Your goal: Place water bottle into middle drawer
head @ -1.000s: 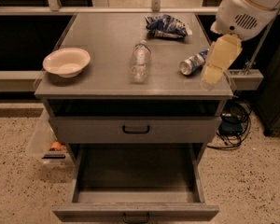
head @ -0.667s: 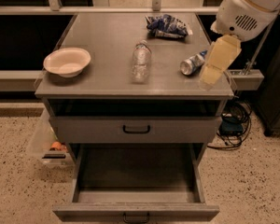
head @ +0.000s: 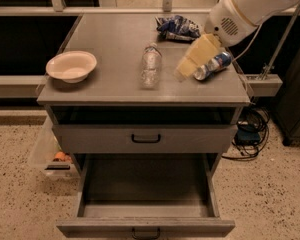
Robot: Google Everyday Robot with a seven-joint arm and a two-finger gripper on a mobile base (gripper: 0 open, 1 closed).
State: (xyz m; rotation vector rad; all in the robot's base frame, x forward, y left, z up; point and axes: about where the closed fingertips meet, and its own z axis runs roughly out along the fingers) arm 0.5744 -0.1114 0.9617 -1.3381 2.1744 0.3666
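Note:
The water bottle (head: 150,66), clear and ribbed, lies on its side on the grey cabinet top (head: 115,44), cap pointing away from me. My gripper (head: 184,69), with pale yellow fingers, hangs over the top just right of the bottle, a short gap away, near the blue-and-silver can (head: 213,66). It holds nothing that I can see. The middle drawer (head: 146,194), the lowest one, is pulled wide open and its grey inside is bare.
A white bowl (head: 71,66) sits at the top's left. A blue snack bag (head: 179,28) lies at the back right. A shut grey drawer with a black handle (head: 146,138) is above the open one. A plastic bin (head: 50,156) stands left; cables (head: 250,129) lie right.
My gripper has swung left across the cabinet top, from the right edge by the can towards the bottle. The bottle and drawers have not moved.

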